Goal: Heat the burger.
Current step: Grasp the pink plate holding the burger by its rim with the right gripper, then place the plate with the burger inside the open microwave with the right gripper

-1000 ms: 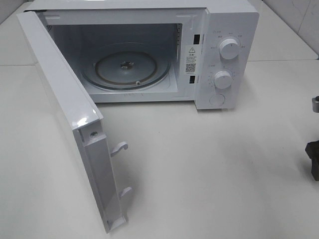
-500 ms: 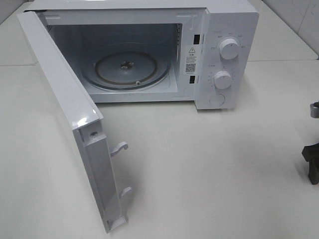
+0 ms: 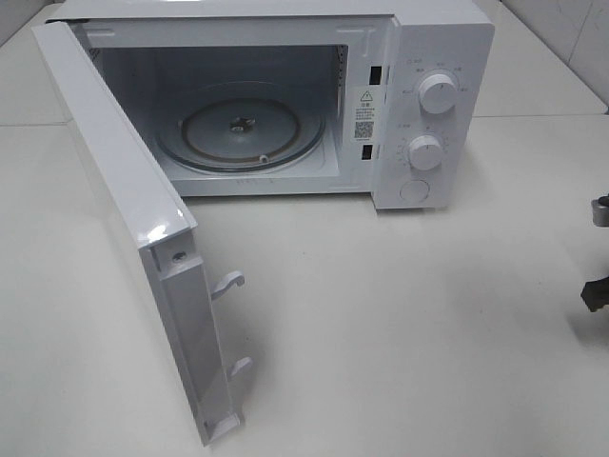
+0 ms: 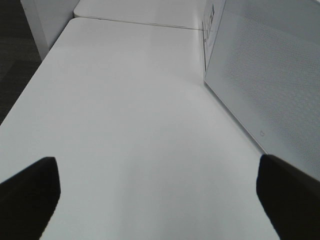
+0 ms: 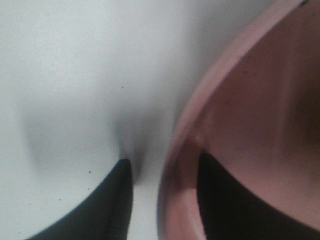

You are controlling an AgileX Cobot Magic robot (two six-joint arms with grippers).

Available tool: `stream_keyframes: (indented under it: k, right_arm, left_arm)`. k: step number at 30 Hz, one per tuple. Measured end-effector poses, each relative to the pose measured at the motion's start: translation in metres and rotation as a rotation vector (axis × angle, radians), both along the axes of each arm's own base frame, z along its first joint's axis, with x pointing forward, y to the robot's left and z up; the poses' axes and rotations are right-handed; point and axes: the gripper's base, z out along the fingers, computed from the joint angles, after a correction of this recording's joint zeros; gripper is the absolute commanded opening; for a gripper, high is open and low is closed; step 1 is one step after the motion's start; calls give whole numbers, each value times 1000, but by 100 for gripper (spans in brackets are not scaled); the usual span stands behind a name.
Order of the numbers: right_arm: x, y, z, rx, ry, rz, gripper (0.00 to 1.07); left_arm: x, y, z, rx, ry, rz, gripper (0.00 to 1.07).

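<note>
Currently one microwave [image 3: 442, 38], two knobs [image 3: 438, 93]; left end effector [image 4: 157, 167] wide; right end effector [image 5: 165, 162] astride one dish [image 5: 260, 100] rim, unclamped.

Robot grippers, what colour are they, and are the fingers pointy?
Both are black. The left gripper has broad, rounded fingers; the right gripper has fingers narrowing to tips. No cables or markings show.

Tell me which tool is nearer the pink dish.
Right. The right tool straddles the rim of the pink dish, one finger inside, one outside. The left tool hangs open over the table beside the microwave door, no dish in view.
</note>
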Motion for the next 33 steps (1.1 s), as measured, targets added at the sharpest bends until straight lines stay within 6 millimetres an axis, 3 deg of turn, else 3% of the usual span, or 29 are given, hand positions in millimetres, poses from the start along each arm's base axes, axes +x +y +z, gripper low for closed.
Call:
stream_keyframes:
  k: [1, 3, 23, 31, 33]
  right_arm:
    - [0, 0, 0, 0, 0, 0, 15]
    - [-1, 0, 1, 4, 14, -10, 0]
    - [0, 4, 3, -1, 16, -44, 0]
    - [-3, 31, 9, -49, 43, 28, 0]
    - [-5, 41, 19, -90, 34, 62, 0]
  left_arm:
    - [0, 0, 0, 0, 0, 0, 102]
    - [0, 0, 0, 0, 0, 0, 102]
    - [0, 0, 0, 0, 0, 0, 102]
    - [0, 0, 0, 0, 0, 0, 102]
    - [0, 0, 0, 0, 0, 0, 102]
